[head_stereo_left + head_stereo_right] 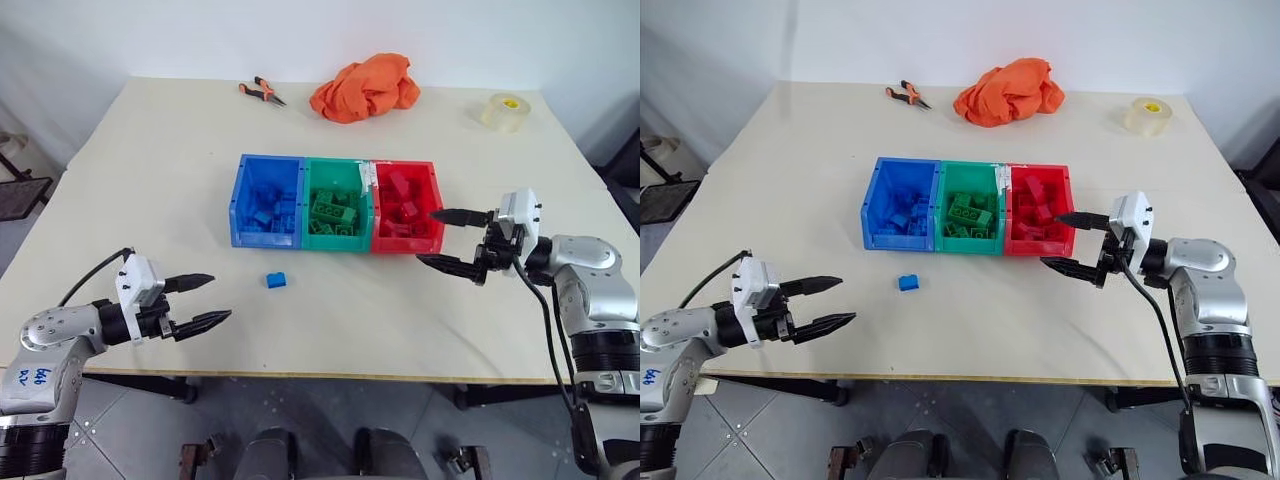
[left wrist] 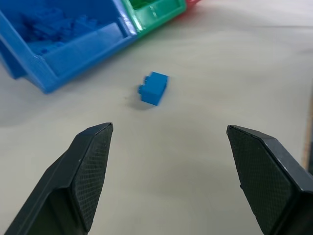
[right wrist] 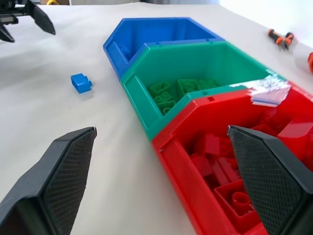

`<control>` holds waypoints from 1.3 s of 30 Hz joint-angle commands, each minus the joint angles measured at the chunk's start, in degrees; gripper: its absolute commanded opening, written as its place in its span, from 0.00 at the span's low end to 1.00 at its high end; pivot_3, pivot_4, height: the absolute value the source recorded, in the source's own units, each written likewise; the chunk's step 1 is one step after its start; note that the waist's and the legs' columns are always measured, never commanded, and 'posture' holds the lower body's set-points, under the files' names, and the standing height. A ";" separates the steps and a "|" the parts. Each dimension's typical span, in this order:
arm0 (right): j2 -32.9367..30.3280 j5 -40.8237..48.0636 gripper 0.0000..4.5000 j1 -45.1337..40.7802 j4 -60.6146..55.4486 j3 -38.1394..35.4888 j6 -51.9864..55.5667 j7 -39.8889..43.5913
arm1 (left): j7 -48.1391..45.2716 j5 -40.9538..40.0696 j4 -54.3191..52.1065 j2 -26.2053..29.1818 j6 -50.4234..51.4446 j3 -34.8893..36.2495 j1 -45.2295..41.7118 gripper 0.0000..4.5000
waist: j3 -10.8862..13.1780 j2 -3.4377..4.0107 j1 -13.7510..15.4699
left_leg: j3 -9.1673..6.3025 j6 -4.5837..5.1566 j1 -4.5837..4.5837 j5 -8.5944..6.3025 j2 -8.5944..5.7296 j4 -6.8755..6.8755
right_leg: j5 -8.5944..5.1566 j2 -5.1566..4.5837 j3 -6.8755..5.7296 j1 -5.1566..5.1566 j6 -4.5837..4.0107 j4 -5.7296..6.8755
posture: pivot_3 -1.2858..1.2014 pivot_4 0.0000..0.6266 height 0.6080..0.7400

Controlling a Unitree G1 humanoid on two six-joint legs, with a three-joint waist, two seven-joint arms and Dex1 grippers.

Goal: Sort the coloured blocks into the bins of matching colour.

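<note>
1. Left gripper (image 1: 205, 301) spread wide, empty, hovering near the table's (image 1: 150, 150) front-left edge.
2. 1 loose blue block (image 1: 276, 280) lies on the table, ahead and right of it, apart, just in front of the blue bin (image 1: 266, 200).
3. Right gripper (image 1: 442, 238) spread wide, empty, just beside the red bin (image 1: 405, 206).
4. Green bin (image 1: 337, 204) sits between; all 3 hold matching blocks.

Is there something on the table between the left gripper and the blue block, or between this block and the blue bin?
Nothing visible. Bare table lies between the open left gripper and the blue block, and also between the block and the blue bin.
</note>
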 commanded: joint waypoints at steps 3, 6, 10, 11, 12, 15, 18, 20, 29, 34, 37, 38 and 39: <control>-0.03 0.42 1.00 -0.59 -0.32 -0.89 -0.92 0.53 | 5.91 5.50 2.96 -5.26 -4.53 -7.49 -8.30 0.88 | 0.00 0.00 0.30 | 0.00 0.01 -0.01 0.01 -0.07 0.02 | 0.00 0.06 -0.05 0.02 0.00 0.04 | 0.52 0.24 1.00; -0.20 0.57 1.00 0.04 -1.10 -1.22 -0.68 0.33 | 7.30 9.01 7.05 -8.26 -6.56 -12.22 -11.59 0.88 | -0.01 0.00 0.17 | 0.08 0.03 0.00 0.01 -0.08 0.04 | 0.01 0.12 -0.20 -0.01 0.01 0.09 | 0.52 0.24 1.00; -0.88 0.89 1.00 1.91 -2.93 -2.11 -0.18 -0.21 | 9.36 12.07 13.22 -11.77 -7.94 -16.15 -15.50 0.88 | -0.01 -0.01 0.09 | 0.28 0.03 0.02 0.01 -0.03 -0.01 | 0.01 0.20 -0.32 -0.10 0.02 0.11 | 0.52 0.24 1.00; -1.05 1.03 1.00 2.41 -3.51 -2.40 0.10 -0.42 | 9.76 12.90 14.93 -12.42 -8.61 -16.91 -16.61 0.88 | -0.01 -0.01 0.14 | 0.31 0.03 0.03 0.02 -0.02 0.00 | 0.01 0.20 -0.32 -0.10 0.02 0.12 | 0.52 0.24 1.00; -1.17 1.13 1.00 2.82 -3.97 -2.65 0.29 -0.60 | 9.78 13.60 16.57 -12.95 -9.46 -17.62 -17.61 0.88 | -0.01 -0.01 0.16 | 0.32 0.03 0.03 0.02 -0.01 0.02 | 0.01 0.21 -0.31 -0.10 0.02 0.11 | 0.52 0.24 1.00; -1.47 1.25 1.00 3.94 -5.23 -3.16 0.77 -1.12 | 10.92 15.20 20.55 -14.62 -10.87 -19.01 -20.27 0.88 | -0.01 -0.01 0.19 | 0.37 0.04 0.04 0.02 -0.01 0.06 | 0.01 0.20 -0.28 -0.10 0.02 0.12 | 0.52 0.24 1.00; -1.62 1.47 1.00 5.06 -6.82 -3.74 1.49 -1.99 | 11.55 16.79 24.26 -15.14 -11.73 -19.78 -21.92 0.79 | -0.01 -0.02 0.25 | 0.37 0.04 0.03 0.02 -0.02 0.06 | 0.01 0.19 -0.28 -0.10 0.03 0.12 | 0.52 0.24 1.00; -1.99 1.71 1.00 6.02 -7.90 -4.37 1.98 -2.42 | 9.96 16.68 23.13 -14.19 -11.39 -20.26 -20.76 0.69 | -0.01 -0.01 0.23 | 0.36 0.04 0.04 0.02 -0.02 0.06 | 0.01 0.19 -0.28 -0.10 0.03 0.13 | 0.52 0.24 1.00; -2.12 1.84 1.00 7.18 -9.29 -4.80 2.77 -3.46 | 9.05 12.88 15.68 -11.73 -8.02 -17.00 -19.75 0.21 | -0.01 -0.02 0.17 | 0.35 0.04 0.06 0.02 0.00 0.05 | 0.01 0.18 -0.26 -0.09 0.03 0.13 | 0.52 0.24 1.00; -1.59 1.61 1.00 6.19 -8.37 -4.15 2.52 -3.39 | 14.99 10.11 14.65 -14.53 -5.36 -13.02 -27.53 0.21 | -0.01 -0.04 1.09 | 0.27 0.04 -0.02 0.02 -0.01 0.15 | 0.02 0.16 -0.26 -0.07 0.03 0.11 | 0.52 0.24 1.00; -1.22 1.41 1.00 5.46 -7.66 -3.73 2.29 -3.22 | 19.69 11.69 19.86 -16.02 -7.32 -11.58 -33.23 0.21 | -0.02 -0.04 1.42 | 0.32 0.06 0.00 0.03 -0.07 0.14 | 0.03 0.15 -0.27 -0.06 0.07 0.08 | 0.52 0.24 1.00; -1.06 1.30 1.00 5.09 -7.30 -3.57 2.15 -3.18 | 22.32 12.63 23.02 -16.39 -7.15 -11.10 -35.62 0.21 | -0.01 -0.04 1.49 | 0.32 0.07 0.03 0.02 -0.09 0.13 | 0.04 0.15 -0.27 -0.05 0.07 0.09 | 0.52 0.24 1.00; -0.91 1.23 1.00 4.80 -7.03 -3.45 2.03 -3.13 | 24.09 13.68 26.07 -16.56 -8.13 -10.96 -37.61 0.21 | -0.02 -0.05 1.48 | 0.32 0.07 0.02 0.02 -0.09 0.13 | 0.04 0.16 -0.28 -0.05 0.08 0.09 | 0.52 0.24 1.00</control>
